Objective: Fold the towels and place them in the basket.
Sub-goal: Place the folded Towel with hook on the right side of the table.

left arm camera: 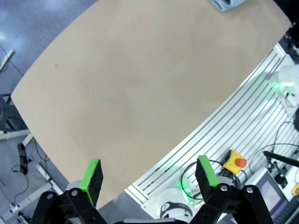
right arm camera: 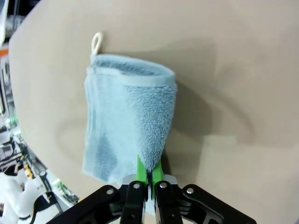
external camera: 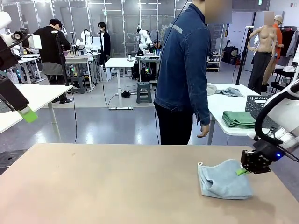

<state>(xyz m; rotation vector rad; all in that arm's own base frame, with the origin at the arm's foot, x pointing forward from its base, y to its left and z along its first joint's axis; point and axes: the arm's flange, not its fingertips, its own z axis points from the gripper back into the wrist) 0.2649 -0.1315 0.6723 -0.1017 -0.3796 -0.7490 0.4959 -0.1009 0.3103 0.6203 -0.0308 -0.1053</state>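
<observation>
A light blue-grey towel (external camera: 223,179) lies partly folded on the tan table at the right, its cord loop (external camera: 200,164) at the far left corner. My right gripper (external camera: 241,171) is shut on the towel's right edge and holds that edge a little raised. In the right wrist view the towel (right arm camera: 126,116) hangs from the pinched green pads (right arm camera: 140,169), with the cord loop (right arm camera: 96,41) at the top. My left gripper (left arm camera: 148,175) is open, high over the table's left side, holding nothing; its green pad (external camera: 29,115) shows at the left. The basket (external camera: 257,105) stands on the white table behind.
A person in a denim jacket (external camera: 184,70) stands at the far edge of the table, hand hanging down. Behind on the white table (external camera: 224,122) lie folded green cloths (external camera: 239,118) next to the basket. The tan table (external camera: 103,186) is bare left of the towel.
</observation>
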